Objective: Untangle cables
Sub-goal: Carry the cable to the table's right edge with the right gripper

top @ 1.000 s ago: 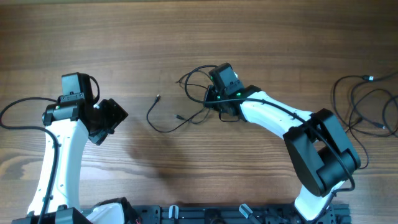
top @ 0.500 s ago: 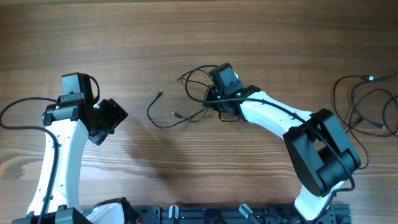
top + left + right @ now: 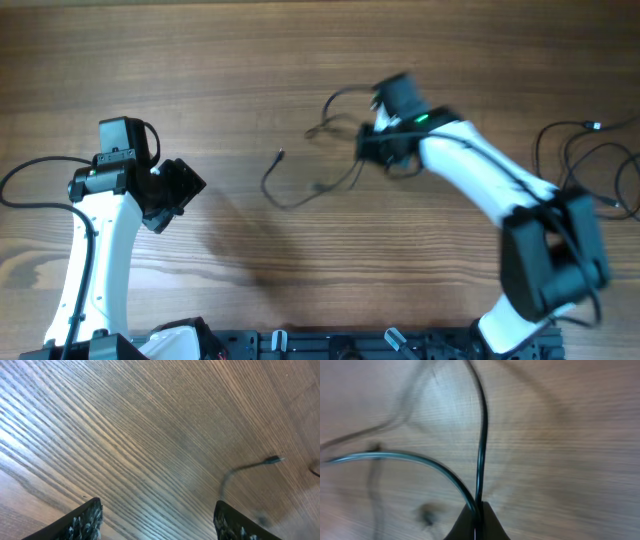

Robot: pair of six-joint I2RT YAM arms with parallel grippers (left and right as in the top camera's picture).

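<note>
A loose tangle of thin black cables (image 3: 318, 186) lies mid-table, one silvery plug end (image 3: 282, 154) pointing to the back. My right gripper (image 3: 372, 148) is shut on the tangle's right side. The right wrist view shows two cable strands (image 3: 481, 435) pinched between the closed fingertips of that gripper (image 3: 479, 510), one rising straight, the other curving left. My left gripper (image 3: 186, 184) is open at the table's left, apart from the cables. Between the spread fingers of the left gripper (image 3: 157, 520) is only bare wood, with a plug-tipped strand (image 3: 235, 472) farther off.
A second bunch of thin black cables (image 3: 590, 170) lies at the right edge of the table. A thicker black lead (image 3: 20, 180) loops off the left arm. A dark rail (image 3: 330, 345) runs along the front edge.
My right arm has swung right and away from the front edge, dragging the tangle along; the plug end slid right. The left arm has not moved.
</note>
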